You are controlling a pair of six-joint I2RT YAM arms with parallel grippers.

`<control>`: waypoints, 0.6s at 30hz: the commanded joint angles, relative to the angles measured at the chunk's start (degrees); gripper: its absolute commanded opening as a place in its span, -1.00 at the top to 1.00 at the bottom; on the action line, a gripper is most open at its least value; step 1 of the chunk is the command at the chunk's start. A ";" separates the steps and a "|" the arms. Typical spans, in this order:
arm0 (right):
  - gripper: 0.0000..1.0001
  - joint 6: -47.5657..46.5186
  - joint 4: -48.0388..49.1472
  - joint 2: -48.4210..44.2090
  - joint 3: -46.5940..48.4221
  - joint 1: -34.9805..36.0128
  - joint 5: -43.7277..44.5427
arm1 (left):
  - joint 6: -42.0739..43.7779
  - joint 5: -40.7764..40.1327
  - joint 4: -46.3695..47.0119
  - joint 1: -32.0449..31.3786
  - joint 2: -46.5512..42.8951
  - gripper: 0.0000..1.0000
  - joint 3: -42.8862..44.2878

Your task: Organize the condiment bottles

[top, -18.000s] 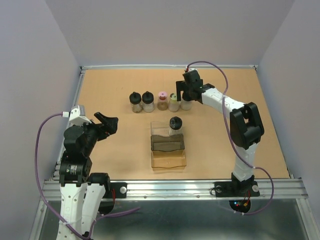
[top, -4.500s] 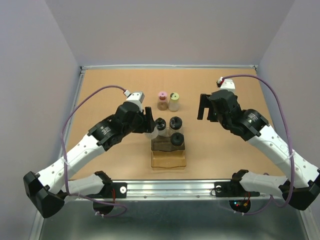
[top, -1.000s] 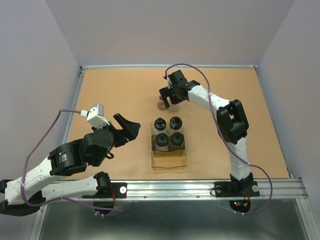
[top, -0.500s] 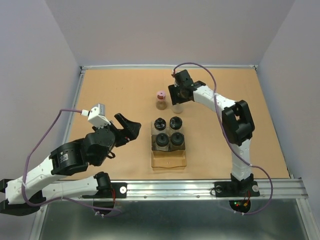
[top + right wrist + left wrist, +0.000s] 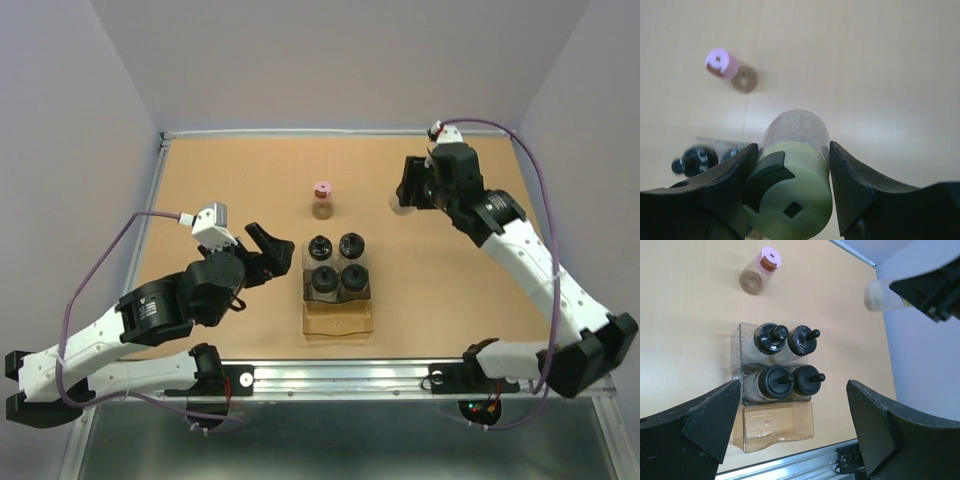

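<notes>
Yellow-green-capped bottle is pinched between the two fingers of the right gripper, clamped on the bottle just below the cap. In the overhead view it sits upper right of the frame, well apart from the other bottles. It looks lifted off the table, though contact is hard to judge. The clear body holds a pale powder.

Pink-capped bottle stands alone and upright on the table, upper centre of the overhead frame, just above the tray and not touching it. Brownish contents, nothing gripping it.

Four black-capped bottles sit two by two in the upper part of the tray, knobbed caps up, packed close together at frame centre. The tray is brown-tinted clear plastic, its long side running top to bottom of the frame.

Left gripper is spread wide and holds nothing. It is left of the tray, near but apart from it, fingers pointing toward the upper right. In the left wrist view its dark fingers frame the tray from the lower corners of the frame, and the held bottle shows at upper right.
</notes>
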 commanded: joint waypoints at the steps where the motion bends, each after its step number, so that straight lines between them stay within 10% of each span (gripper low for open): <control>1: 0.99 1.64 -8.33 -6.74 -10.50 0.86 -10.76 | 4.21 -1.00 5.88 0.11 2.00 -0.97 -0.83; 10: 0.99 3.75 -21.17 -22.49 -16.41 4.02 -24.38 | 11.16 4.00 14.50 1.69 7.45 -0.97 -1.45; 18: 0.99 6.03 -16.62 -25.93 -24.32 8.14 -35.20 | 23.01 19.38 24.26 20.47 11.50 -0.97 -3.38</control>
